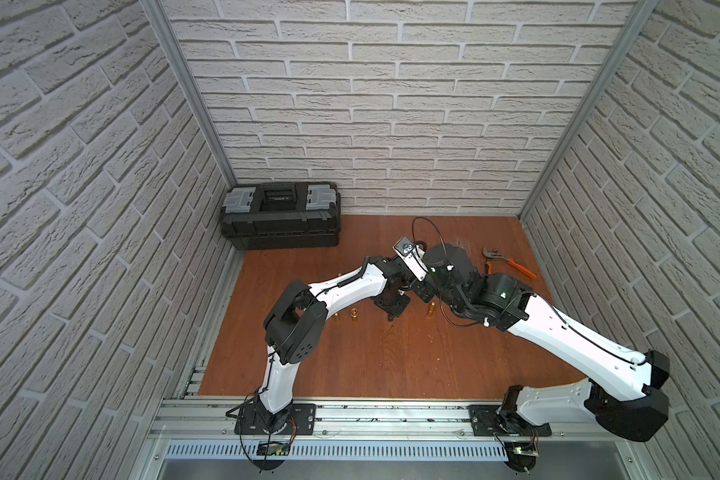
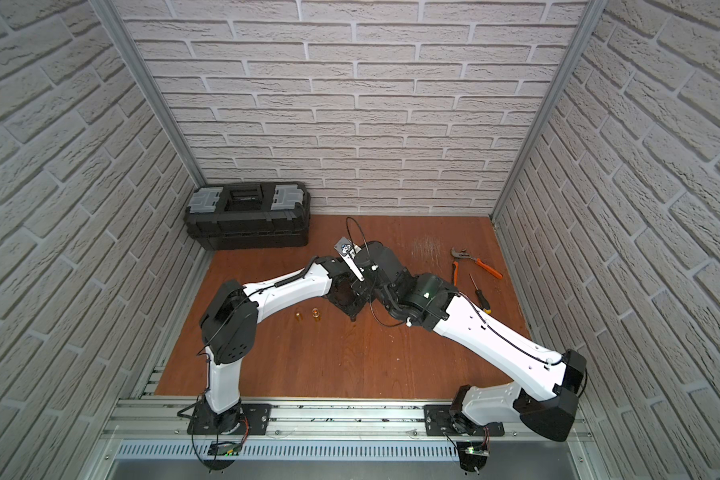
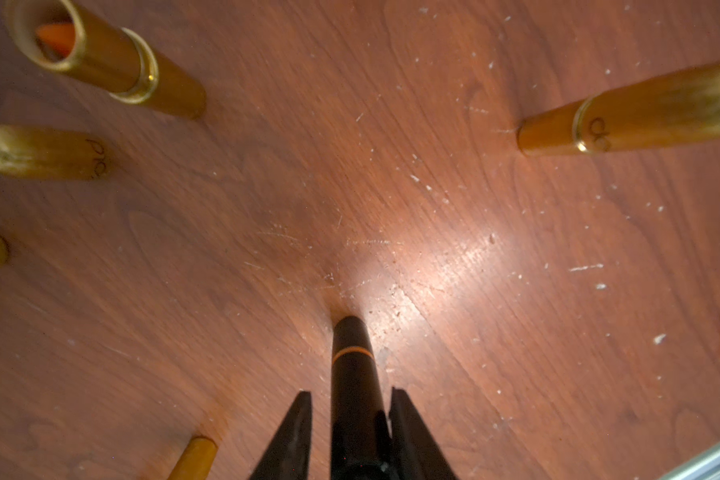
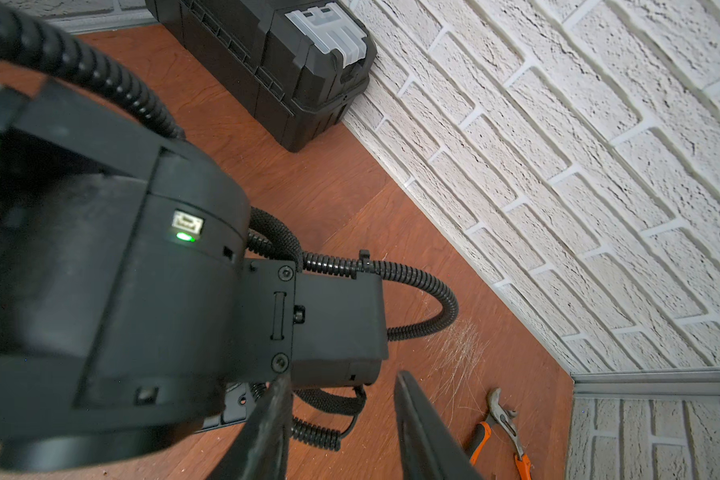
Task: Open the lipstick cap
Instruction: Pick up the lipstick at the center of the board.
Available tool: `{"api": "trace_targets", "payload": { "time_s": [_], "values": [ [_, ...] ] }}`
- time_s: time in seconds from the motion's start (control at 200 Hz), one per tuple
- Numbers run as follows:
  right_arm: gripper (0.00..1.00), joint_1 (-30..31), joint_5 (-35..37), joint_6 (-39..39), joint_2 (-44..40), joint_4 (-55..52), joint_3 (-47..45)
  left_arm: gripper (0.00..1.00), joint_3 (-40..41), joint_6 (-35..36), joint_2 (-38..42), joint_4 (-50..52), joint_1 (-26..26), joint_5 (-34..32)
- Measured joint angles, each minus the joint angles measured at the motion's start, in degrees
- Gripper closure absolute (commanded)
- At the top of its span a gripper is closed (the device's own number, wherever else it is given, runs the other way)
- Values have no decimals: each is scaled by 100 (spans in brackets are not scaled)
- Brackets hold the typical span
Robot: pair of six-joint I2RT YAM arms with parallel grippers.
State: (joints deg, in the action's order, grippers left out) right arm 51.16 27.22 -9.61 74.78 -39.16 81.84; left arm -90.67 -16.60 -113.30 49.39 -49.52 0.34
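A black lipstick (image 3: pixel 352 374) with a thin orange ring stands upright on the wooden table (image 3: pixel 516 249), cap on. My left gripper (image 3: pixel 350 399) points straight down over it with a finger on each side. One finger (image 3: pixel 298 428) stands a narrow gap off the tube, the other finger (image 3: pixel 408 428) is close against it, so the gripper is open. In both top views the left gripper (image 1: pixel 391 305) (image 2: pixel 352 307) hides the lipstick. My right gripper (image 4: pixel 344 376) is open and empty, hovering just beside the left wrist (image 4: pixel 142 291).
Gold lipstick tubes stand around: an uncapped one (image 3: pixel 100 62) showing orange, its cap (image 3: pixel 38 151), a closed one (image 3: pixel 641 120), seen too in a top view (image 1: pixel 431 309). A black toolbox (image 1: pixel 281 216) sits back left. Orange pliers (image 1: pixel 508 262) and a screwdriver (image 2: pixel 479 295) lie right.
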Motion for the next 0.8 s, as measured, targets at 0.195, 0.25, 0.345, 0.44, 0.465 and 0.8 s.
{"api": "trace_targets", "payload": {
  "time_s": [0.195,0.25,0.345,0.44,0.465,0.8],
  "values": [
    [58,0,0,4,2,48,-87,82,-24,4,-35,-2,0,0],
    [58,0,0,4,4,44,-101,85,-26,0,-35,4,0,0],
    [58,0,0,7,2,52,-107,88,-46,0,-39,39,0,-2],
    [58,0,7,17,2,52,-109,90,-79,-2,-42,109,0,-7],
    [58,0,7,20,4,52,-111,91,-87,-2,-42,133,7,-7],
    [57,0,-24,7,2,-79,-15,92,-66,-332,933,348,997,909]
  ]
}}
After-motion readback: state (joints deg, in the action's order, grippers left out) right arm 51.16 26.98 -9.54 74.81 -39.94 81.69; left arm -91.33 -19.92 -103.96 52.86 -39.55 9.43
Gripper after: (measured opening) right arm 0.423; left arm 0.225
